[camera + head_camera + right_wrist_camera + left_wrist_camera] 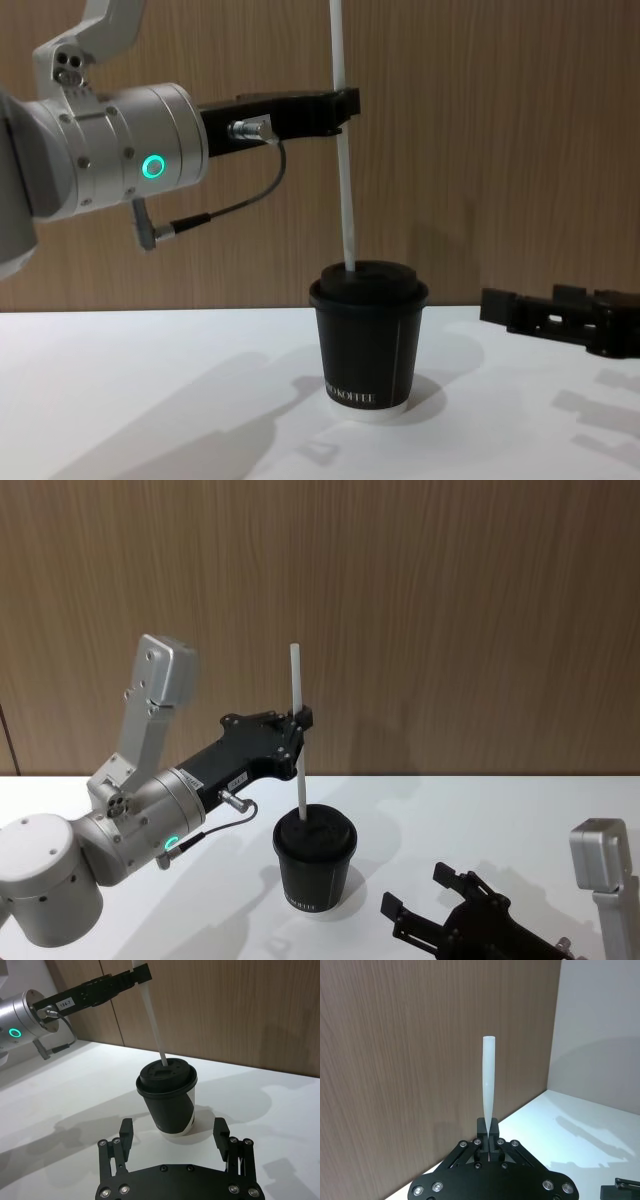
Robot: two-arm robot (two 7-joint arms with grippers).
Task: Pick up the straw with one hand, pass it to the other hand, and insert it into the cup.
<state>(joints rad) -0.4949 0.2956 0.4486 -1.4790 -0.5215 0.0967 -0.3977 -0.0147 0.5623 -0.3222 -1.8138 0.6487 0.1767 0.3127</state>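
The cup (315, 865) stands upright on the white table (480, 820), lid on, and the straw (298, 730) rises nearly vertical with its lower tip in the lid's opening. The left gripper (302, 732), reaching in from nine o'clock of the cup, has its fingers pinched closed on the straw's middle. The right gripper (172, 1132) rests low near four o'clock of the cup, fingers spread wide, holding nothing.
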